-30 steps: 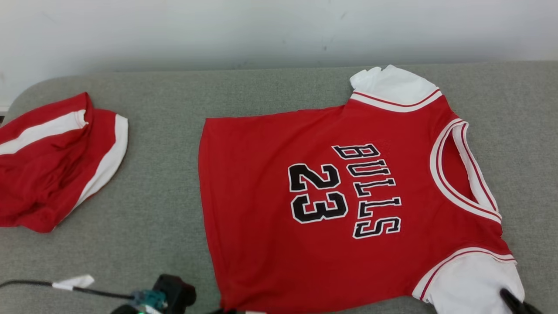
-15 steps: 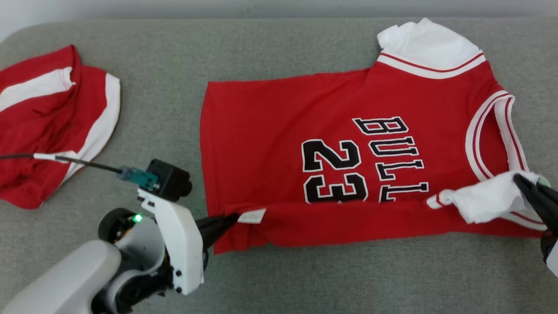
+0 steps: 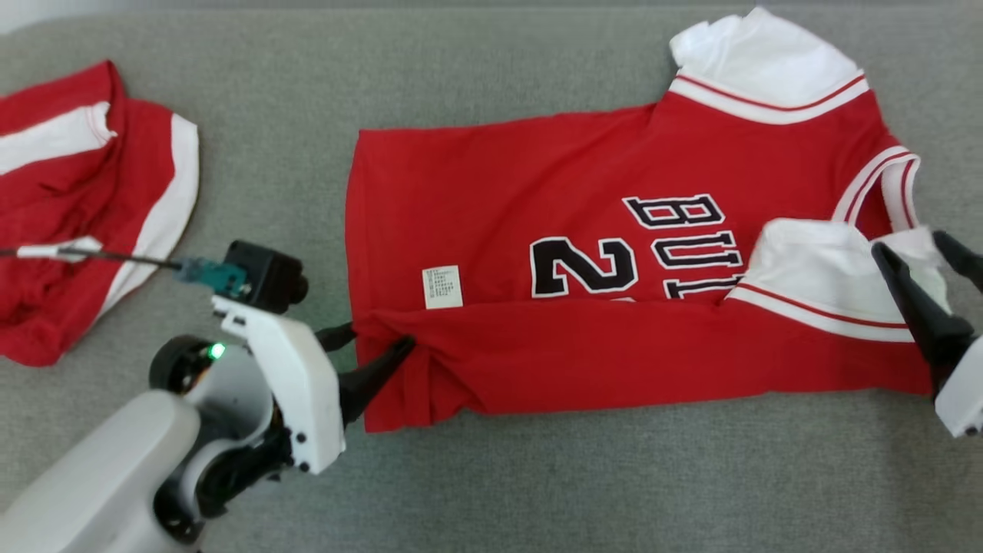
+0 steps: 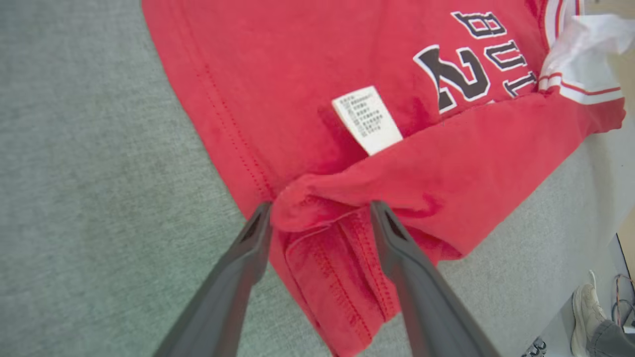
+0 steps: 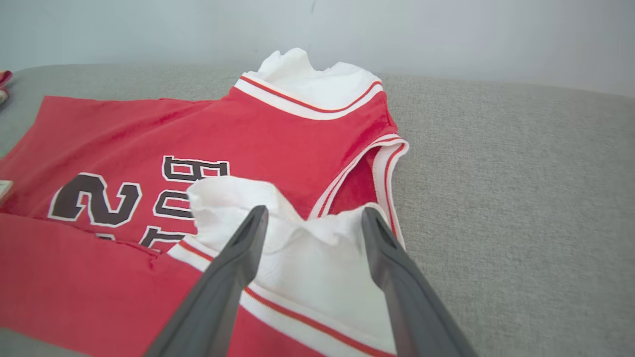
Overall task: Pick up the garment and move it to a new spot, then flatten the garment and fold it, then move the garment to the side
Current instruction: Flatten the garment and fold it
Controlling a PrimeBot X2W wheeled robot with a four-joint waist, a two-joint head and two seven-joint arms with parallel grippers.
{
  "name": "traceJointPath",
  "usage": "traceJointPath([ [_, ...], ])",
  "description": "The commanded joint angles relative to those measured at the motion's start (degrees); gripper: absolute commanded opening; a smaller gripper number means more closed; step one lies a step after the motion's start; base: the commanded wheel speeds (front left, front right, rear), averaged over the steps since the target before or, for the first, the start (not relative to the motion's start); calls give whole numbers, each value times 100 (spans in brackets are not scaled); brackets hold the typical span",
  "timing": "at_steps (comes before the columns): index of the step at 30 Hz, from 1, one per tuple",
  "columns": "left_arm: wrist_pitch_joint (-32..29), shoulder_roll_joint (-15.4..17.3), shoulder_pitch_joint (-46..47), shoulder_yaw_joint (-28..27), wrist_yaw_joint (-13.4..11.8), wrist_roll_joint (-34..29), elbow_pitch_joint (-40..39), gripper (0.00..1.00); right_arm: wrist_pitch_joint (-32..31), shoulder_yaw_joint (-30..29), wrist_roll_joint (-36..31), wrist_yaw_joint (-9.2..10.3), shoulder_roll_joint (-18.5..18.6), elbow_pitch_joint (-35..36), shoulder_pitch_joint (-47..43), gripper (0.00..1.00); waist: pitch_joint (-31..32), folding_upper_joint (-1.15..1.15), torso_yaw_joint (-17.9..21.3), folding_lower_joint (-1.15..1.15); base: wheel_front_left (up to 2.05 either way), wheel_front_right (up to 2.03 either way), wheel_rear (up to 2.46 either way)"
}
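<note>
Red shirt (image 3: 491, 192) near edge now laid over number (image 3: 584, 265). Left gripper (image 3: 378, 339) and right gripper (image 3: 910, 244) spread, shirt let go. 1 fold done.

1. The right gripper (image 5: 313, 212) has its two dark fingers spread apart, the tips over a white sleeve (image 5: 317, 277).
2. That sleeve lies folded onto the front of the red jersey (image 5: 278, 129), covering part of its black lettering.
3. A second white sleeve (image 5: 312, 84) lies at the jersey's far edge.
4. The jersey rests on a grey fabric surface (image 5: 496, 198), with a pale wall (image 5: 421, 34) behind.
</note>
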State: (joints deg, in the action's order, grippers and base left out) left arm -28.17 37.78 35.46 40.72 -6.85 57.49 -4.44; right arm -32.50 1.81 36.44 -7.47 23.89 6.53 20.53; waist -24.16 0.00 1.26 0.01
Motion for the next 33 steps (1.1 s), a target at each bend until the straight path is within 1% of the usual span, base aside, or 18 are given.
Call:
traceJointPath([
  [1,129,76,-228,-57,-49,-30,-81,100,103,-2,72,-3,94,45,-228,100,277,0,58,-1,0,0,0],
  [5,548,217,-718,-165,-327,-153,-484,100,237,-95,7,-3,327,242,-761,100,570,0,107,-1,0,0,0],
  [8,757,214,-1087,-86,-555,-260,-779,100,308,-203,-83,-3,477,305,-1179,100,633,0,116,-1,0,0,0],
  [10,852,207,-1270,27,-685,-440,-847,100,387,-253,-209,-3,545,266,-1372,100,608,0,122,-1,0,0,0],
  [11,852,207,-1270,27,-685,-440,-847,100,387,-253,-209,-3,545,266,-1372,100,608,0,122,-1,0,0,0],
  [13,939,185,-1390,137,-785,-597,-842,100,477,-274,-298,-3,568,180,-1478,100,532,0,125,-1,0,0,0],
  [15,1036,169,-1450,194,-832,-712,-758,100,557,-236,-397,-3,613,58,-1536,100,451,0,120,-1,0,0,0],
  [19,1186,24,-1477,263,-851,-819,-573,100,694,-111,-564,-3,633,-287,-1511,100,298,0,59,-1,0,0,0],
  [22,1244,-101,-1438,316,-799,-812,-401,100,787,-2,-653,-3,628,-566,-1379,100,226,0,17,-1,0,0,0],
  [27,1271,-268,-1352,407,-728,-833,-143,100,825,226,-516,-3,554,-870,-1186,100,167,0,-8,-1,0,0,0],
  [33,1190,-546,-1212,580,-545,-760,114,100,804,517,-347,-3,451,-1108,-927,100,137,0,24,-1,0,0,0],
])
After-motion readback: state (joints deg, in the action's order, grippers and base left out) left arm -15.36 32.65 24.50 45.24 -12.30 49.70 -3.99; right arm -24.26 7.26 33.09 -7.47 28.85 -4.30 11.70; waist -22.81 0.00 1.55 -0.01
